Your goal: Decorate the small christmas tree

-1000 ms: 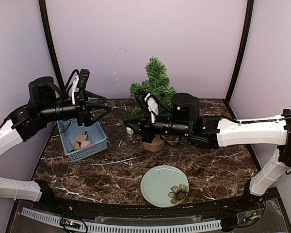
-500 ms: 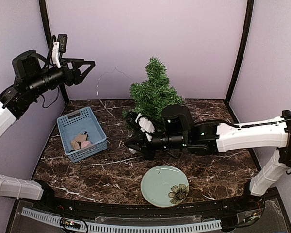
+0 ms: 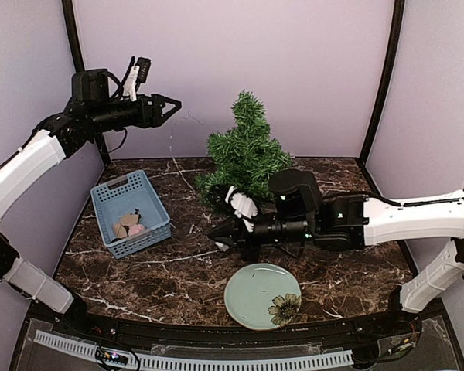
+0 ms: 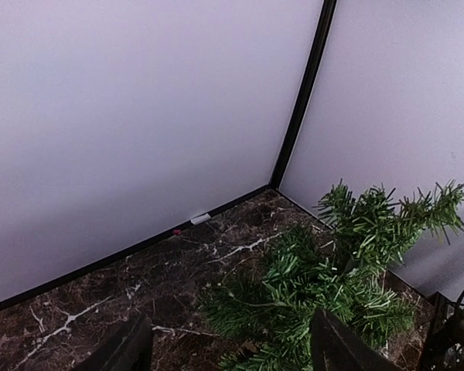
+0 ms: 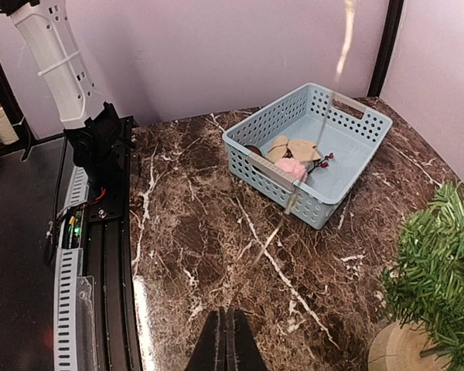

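Blue basket holding brown pieces and a pink bit, left tool raised high, jaws apart, right tool low, pressed together

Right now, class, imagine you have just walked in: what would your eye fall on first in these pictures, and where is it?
The small christmas tree stands bushy and green at the back of the dark marble table. The left fingers hang open, raised high at the back left, above a blue basket. The right fingers, shut, pinch a thin pale strand low in front of the tree.
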Controlling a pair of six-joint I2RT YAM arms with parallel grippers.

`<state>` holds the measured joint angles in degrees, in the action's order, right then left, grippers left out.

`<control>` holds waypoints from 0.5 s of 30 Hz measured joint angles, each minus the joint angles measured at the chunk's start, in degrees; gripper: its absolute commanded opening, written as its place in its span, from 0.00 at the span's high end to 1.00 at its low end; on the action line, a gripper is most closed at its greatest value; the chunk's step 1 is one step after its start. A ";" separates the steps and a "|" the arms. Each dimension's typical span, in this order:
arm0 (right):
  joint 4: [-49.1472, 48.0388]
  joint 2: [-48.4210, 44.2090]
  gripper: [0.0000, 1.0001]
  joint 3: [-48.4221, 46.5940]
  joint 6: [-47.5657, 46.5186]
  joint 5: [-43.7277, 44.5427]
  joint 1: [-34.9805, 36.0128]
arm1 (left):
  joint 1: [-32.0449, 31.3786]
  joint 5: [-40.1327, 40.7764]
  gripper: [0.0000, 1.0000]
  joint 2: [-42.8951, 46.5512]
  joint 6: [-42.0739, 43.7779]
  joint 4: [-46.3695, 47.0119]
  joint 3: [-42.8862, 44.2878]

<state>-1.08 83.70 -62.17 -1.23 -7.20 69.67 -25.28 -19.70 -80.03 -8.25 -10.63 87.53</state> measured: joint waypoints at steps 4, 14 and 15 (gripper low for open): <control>1.57 -1.73 1.00 1.29 0.00 0.98 0.46 | 0.00 -1.25 0.39 -2.29 -0.09 -1.53 0.22; 5.42 -6.84 1.00 3.69 0.22 2.86 0.81 | 0.39 -1.16 0.27 -1.79 0.66 -1.92 -1.97; 5.60 -7.04 1.00 3.72 0.22 2.91 0.83 | 0.72 -1.44 0.27 -1.57 1.03 -1.95 -2.32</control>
<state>4.51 76.66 -58.46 -1.02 -4.29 70.50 -24.56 -21.15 -81.60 -7.22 -12.58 85.21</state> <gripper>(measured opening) 0.005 0.717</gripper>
